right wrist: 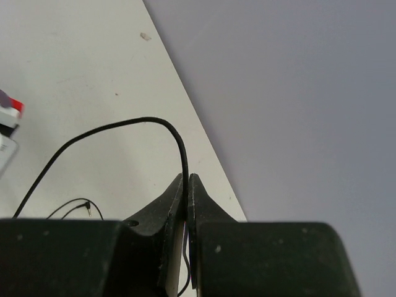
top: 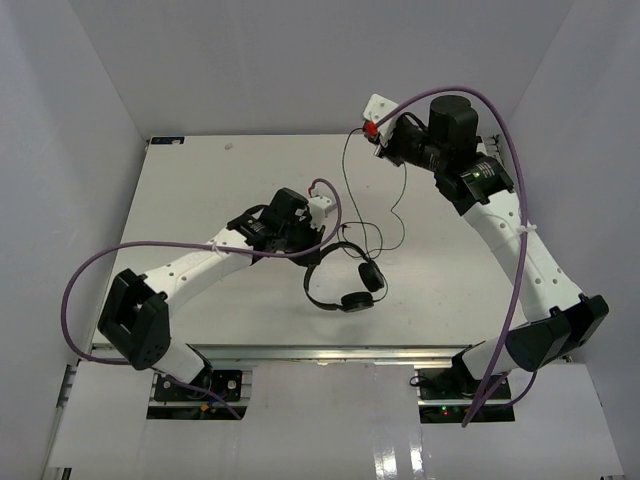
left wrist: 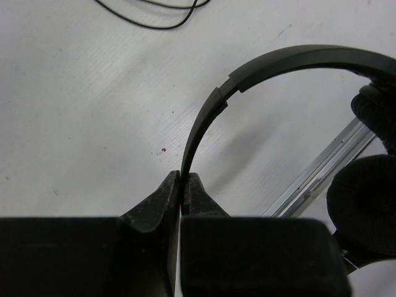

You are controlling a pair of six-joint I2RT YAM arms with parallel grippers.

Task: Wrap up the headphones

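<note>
The headphones (top: pixel 353 300) sit mid-frame, headband (left wrist: pixel 278 62) pinched by left gripper (left wrist: pixel 184 179), cord (right wrist: pixel 148 119) clamped by right gripper (right wrist: pixel 187 179), seemingly near table's (top: pixel 200 190) upper-right edge.

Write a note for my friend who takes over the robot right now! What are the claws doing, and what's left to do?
The left gripper is shut on the headband of the headphones.
The right gripper is shut on the cord, raised over the far right of the table.
The earcups are mid-table, toward the near edge.
Done: headband and cord gripped.
Left: the cord hangs in loose loops, with no turns visible around the headband, so all the winding.
</note>
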